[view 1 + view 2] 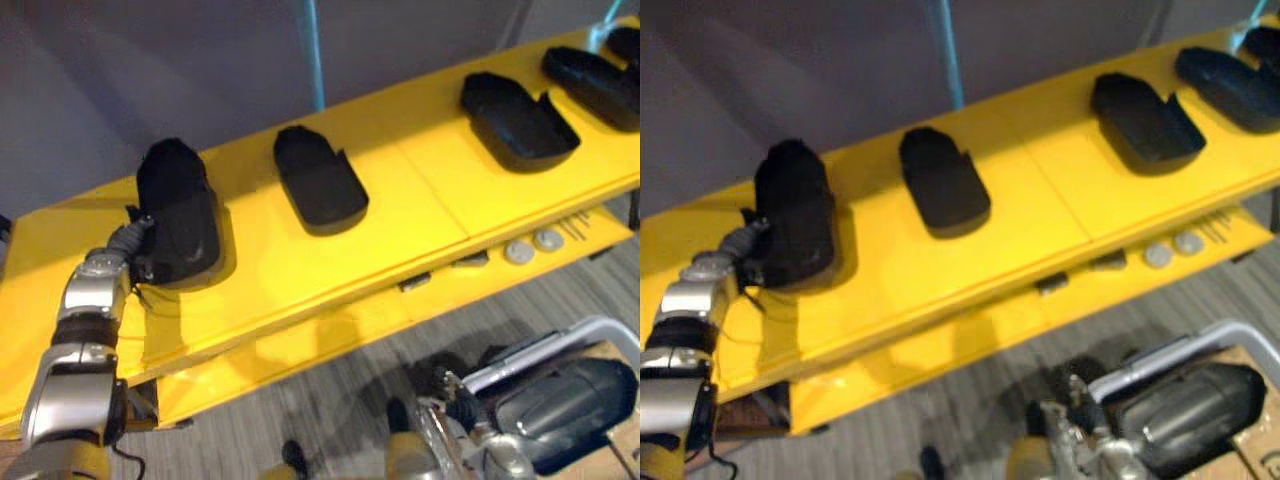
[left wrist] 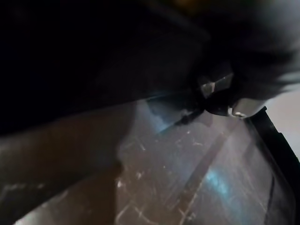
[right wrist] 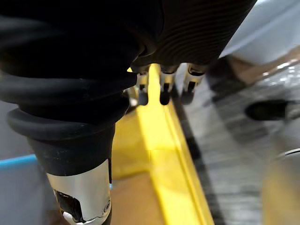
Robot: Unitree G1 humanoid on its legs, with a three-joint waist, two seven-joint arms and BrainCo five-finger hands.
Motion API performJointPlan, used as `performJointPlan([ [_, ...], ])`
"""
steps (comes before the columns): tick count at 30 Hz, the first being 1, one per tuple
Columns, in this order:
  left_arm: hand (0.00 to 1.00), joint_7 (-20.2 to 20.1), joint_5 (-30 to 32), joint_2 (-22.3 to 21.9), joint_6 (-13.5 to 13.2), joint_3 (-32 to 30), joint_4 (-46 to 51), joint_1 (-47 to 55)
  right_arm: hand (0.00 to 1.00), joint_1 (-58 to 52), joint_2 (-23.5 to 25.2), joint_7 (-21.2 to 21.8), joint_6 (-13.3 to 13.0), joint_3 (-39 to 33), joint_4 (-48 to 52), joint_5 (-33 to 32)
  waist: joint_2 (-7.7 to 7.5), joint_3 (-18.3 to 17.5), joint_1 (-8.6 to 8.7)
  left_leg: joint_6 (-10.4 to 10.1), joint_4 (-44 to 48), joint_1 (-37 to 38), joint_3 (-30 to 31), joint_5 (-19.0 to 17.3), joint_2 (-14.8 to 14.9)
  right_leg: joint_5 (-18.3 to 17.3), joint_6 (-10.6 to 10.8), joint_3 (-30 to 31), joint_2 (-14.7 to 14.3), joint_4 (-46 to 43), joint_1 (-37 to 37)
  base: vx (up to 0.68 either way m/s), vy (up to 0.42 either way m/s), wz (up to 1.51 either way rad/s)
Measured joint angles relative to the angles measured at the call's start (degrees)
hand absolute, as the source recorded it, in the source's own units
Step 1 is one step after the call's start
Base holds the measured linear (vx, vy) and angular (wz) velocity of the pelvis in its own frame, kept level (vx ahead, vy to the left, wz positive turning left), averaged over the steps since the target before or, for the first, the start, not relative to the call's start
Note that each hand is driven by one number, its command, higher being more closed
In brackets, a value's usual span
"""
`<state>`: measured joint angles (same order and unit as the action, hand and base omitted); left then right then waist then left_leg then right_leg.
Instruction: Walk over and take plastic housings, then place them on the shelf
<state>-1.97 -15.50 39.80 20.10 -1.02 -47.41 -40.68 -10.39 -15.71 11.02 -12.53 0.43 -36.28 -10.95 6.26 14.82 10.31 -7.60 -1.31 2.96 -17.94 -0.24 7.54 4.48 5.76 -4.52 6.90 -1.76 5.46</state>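
Several black plastic housings lie in a row on the top board of a yellow shelf (image 1: 420,200). The leftmost housing (image 1: 180,215) is open side up, like the others. My left hand (image 1: 132,245) is against its near left side, fingers curled onto its rim; its glossy inside (image 2: 187,178) shows right up close in the left wrist view. A second housing (image 1: 320,180) lies flat just to its right, and a third (image 1: 518,120) lies further right. My right hand (image 3: 161,89) hangs low beside the shelf's yellow edge, fingers straight and holding nothing.
More housings (image 1: 595,85) lie at the shelf's far right end. Two small round silver discs (image 1: 532,245) sit on the lower yellow board. A dark glossy object in a silver tube frame (image 1: 570,400) rests on brown cardboard at lower right. A blue pole (image 1: 315,50) rises behind the shelf.
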Motion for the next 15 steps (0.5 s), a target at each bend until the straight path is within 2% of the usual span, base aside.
performJointPlan([
  [1,1.00,0.7,0.0,-0.4,0.0,0.1,0.0,-0.9,0.00,0.2,-0.3,0.0,0.0,0.2,0.0,0.0,-0.19,0.8,0.49,0.0,0.6,0.0,-0.1,0.0,-0.1,-0.4,0.0,0.4,0.1,-1.0,0.4,0.01,0.001,-0.12],
  [3,1.00,2.2,-0.5,-0.4,-0.3,0.1,-0.1,-5.1,0.00,2.2,-0.4,-0.3,-0.2,1.6,-0.1,-0.1,-1.60,4.7,0.21,0.4,4.3,-1.7,0.0,-0.6,-0.1,-1.7,-0.2,1.0,0.8,-4.6,2.1,-0.12,-0.013,-0.03],
  [4,1.00,3.1,-1.2,-0.4,-0.5,0.2,-0.1,-6.5,0.00,3.0,-0.4,-1.0,-0.2,2.0,-0.1,-0.1,-1.87,5.5,0.16,0.7,5.7,-3.3,0.0,-1.0,-0.1,-1.9,-0.3,1.0,0.9,-5.7,3.6,-0.21,-0.026,0.08],
  [5,1.00,4.8,-2.6,-0.4,-1.1,0.3,0.0,-8.7,0.00,4.3,-0.6,-2.0,-0.6,2.5,-0.1,-0.3,-1.99,6.3,0.18,0.9,7.0,-6.4,0.1,-1.7,0.2,-2.0,-0.3,1.0,1.0,-6.6,6.5,-0.15,-0.014,0.10],
  [7,1.00,7.0,-2.6,-0.3,-2.6,0.1,0.3,-12.2,0.00,5.1,-0.9,-3.2,-1.1,2.9,0.0,-0.7,-2.49,8.9,-0.20,1.0,7.4,-7.2,0.0,-1.8,0.1,-1.5,-0.2,1.4,1.1,-6.8,7.2,-0.10,0.001,0.02],
  [15,1.00,11.0,-1.9,0.0,-3.5,2.2,1.2,-16.9,0.00,4.6,-0.8,-4.9,-2.2,6.3,2.7,-1.9,-4.14,10.0,-1.02,1.1,9.2,-10.2,-0.1,-2.3,0.7,-1.2,-0.3,1.5,0.8,-7.1,9.5,0.01,-0.006,0.01],
])
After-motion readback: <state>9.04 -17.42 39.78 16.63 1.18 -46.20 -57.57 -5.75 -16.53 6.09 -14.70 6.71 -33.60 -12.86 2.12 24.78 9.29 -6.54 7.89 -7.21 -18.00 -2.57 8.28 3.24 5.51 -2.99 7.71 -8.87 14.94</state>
